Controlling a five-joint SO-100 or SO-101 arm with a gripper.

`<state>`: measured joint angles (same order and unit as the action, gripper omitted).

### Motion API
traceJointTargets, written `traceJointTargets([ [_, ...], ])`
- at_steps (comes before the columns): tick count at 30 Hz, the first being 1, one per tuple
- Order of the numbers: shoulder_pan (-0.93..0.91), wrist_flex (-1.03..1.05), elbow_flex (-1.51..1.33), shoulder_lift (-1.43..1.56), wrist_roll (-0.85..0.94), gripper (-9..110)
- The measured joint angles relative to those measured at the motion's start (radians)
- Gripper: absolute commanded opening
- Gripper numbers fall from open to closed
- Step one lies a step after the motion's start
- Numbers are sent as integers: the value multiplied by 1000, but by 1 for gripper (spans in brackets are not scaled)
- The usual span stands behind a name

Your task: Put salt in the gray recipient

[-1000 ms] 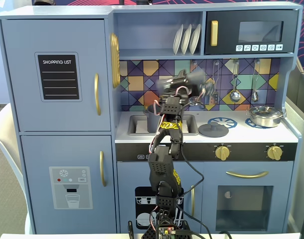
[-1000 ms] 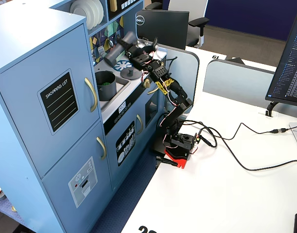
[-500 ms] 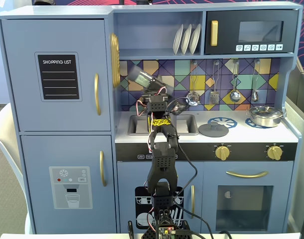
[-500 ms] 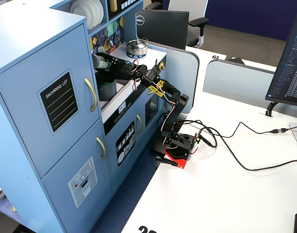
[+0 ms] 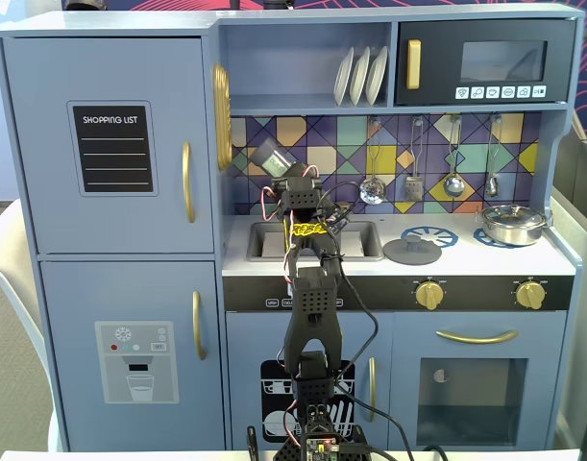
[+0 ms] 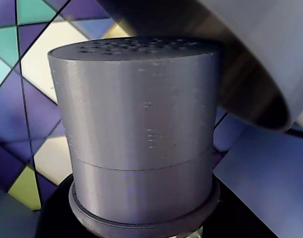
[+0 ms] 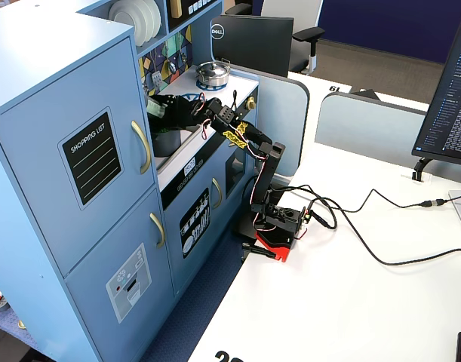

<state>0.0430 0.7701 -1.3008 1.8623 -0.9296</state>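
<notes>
The salt shaker (image 6: 141,124) is a grey cylinder with small holes in its top and a flange at its base. It fills the wrist view, upright against the coloured tile backsplash. Black gripper parts hug both sides of its base, so my gripper (image 6: 141,220) looks shut on it. In both fixed views the gripper (image 5: 272,161) (image 7: 156,111) is raised over the sink (image 5: 262,242) at the left of the counter. A grey object, likely the shaker, shows in the gripper in the front one. The grey metal pot (image 5: 512,223) (image 7: 213,73) stands on the right burner, well right of the gripper.
A grey lid (image 5: 412,252) lies on the left burner between sink and pot. Utensils (image 5: 453,182) hang on the backsplash above the burners. A large curved grey shape (image 6: 260,64) sits close at the upper right of the wrist view. The fridge door (image 5: 110,144) is to the left.
</notes>
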Motion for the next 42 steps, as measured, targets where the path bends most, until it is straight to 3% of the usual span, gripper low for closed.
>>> traceJointTargets([
  [5,44,-186,5,0,52,0],
  [12,-11,181,193,-72,-8,0],
  [14,-12,202,187,-74,-15,0],
  [22,38,-198,41,-28,97,0],
  [29,-23,129,126,-40,20,0],
  [32,-25,106,87,-32,26,0],
  [37,9,-190,34,-17,241,0],
  [42,-117,-222,121,-15,644,0],
])
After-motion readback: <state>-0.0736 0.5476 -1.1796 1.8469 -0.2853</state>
